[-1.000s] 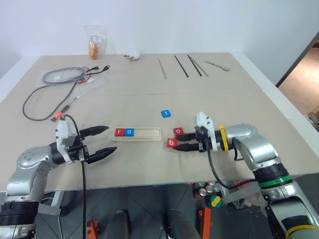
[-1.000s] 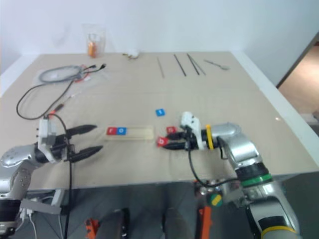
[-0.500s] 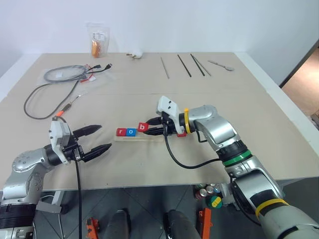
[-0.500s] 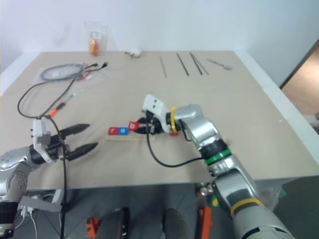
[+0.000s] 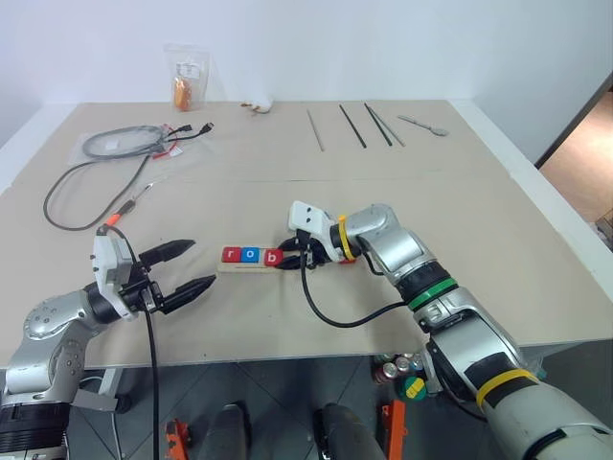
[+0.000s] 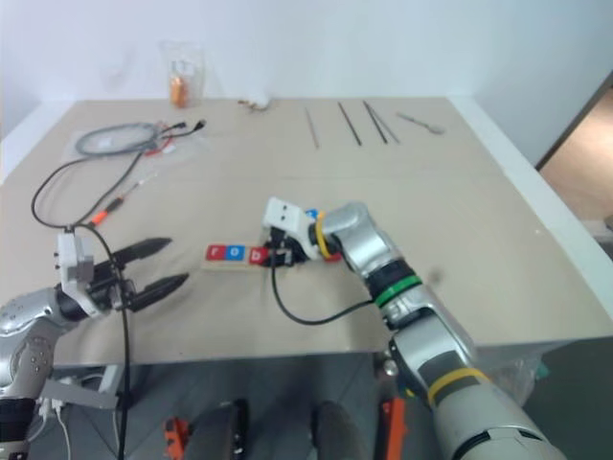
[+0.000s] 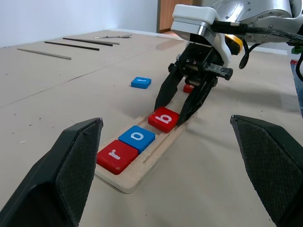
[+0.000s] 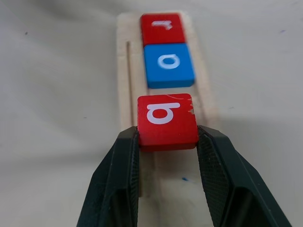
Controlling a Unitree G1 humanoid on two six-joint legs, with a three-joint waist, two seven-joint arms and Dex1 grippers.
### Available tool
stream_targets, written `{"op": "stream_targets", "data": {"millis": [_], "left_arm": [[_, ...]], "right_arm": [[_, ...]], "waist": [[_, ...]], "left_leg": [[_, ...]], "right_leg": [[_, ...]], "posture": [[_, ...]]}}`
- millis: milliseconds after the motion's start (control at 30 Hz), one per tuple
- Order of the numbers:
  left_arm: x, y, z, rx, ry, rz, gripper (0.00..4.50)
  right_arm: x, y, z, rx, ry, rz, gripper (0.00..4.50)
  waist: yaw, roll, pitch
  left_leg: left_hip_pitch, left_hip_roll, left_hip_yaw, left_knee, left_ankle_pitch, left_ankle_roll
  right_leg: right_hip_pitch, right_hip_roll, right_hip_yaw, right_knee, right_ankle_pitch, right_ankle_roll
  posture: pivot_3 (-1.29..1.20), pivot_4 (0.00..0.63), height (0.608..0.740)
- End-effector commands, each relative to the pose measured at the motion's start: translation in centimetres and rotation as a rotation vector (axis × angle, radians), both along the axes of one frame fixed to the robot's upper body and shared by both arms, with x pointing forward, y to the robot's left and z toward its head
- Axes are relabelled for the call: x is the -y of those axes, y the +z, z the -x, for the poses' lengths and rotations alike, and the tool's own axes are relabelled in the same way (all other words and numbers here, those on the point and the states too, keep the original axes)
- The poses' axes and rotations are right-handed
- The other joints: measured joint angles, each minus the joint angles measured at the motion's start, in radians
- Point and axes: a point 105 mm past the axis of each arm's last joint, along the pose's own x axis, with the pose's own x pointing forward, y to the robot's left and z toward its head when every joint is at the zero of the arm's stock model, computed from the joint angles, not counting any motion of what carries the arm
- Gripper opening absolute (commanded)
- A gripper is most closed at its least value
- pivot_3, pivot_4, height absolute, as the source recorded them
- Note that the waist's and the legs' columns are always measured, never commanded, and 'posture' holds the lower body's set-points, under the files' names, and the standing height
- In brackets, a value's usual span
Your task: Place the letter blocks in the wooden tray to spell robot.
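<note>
Setting the red b block into the wooden tray is the step in hand, as I read it; r and o already sit in the groove, b goes third.

Head view: tray lies mid-tabletop, nearer the front edge than the back; my right gripper reaches across from the right w/ b pinched betw. its fingers, just beside the blue o block; red r block at the tray's left end; my left gripper hangs off near the front-left edge, jaws wide, holding nothing.

Left wrist view: b rests on or just over the groove, touching or nearly touching o, can't tell which; blue t block lies loose on the tabletop beyond the tray; a red tile shows partly behind my right gripper, prob. the 2nd o.

Right wrist view: fingers clamp b's two side edges; b lines up w/ o and r but a thin gap shows to o.

Next, I judge: nudge b flush to o, seat it flat, let go w/o dragging it; then fetch the red tile.
</note>
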Motion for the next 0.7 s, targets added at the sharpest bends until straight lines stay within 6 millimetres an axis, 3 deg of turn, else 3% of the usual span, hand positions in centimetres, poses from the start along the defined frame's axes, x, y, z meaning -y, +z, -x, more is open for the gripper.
{"op": "stream_targets", "data": {"millis": [33,700], "left_arm": [[0.14,1.15,0.19,0.044,-0.004,0.014,4.50],[0.73,0.75,0.31,0.036,-0.013,0.022,4.50]], "right_arm": [[-0.86,1.41,-0.39,0.051,0.028,0.006,1.18],[-1.70,1.91,-1.22,0.058,0.043,0.014,1.18]], "waist": [[0.000,0.000,0.000],[0.000,0.000,0.000]], "left_leg": [[0.000,0.000,0.000,0.000,0.000,0.000],[0.000,0.000,0.000,-0.002,0.000,0.000]], "right_leg": [[0.000,0.000,0.000,0.000,0.000,0.000],[-0.001,0.000,0.000,0.000,0.000,-0.001]], "posture": [[0.00,0.150,0.740],[0.00,0.150,0.740]]}}
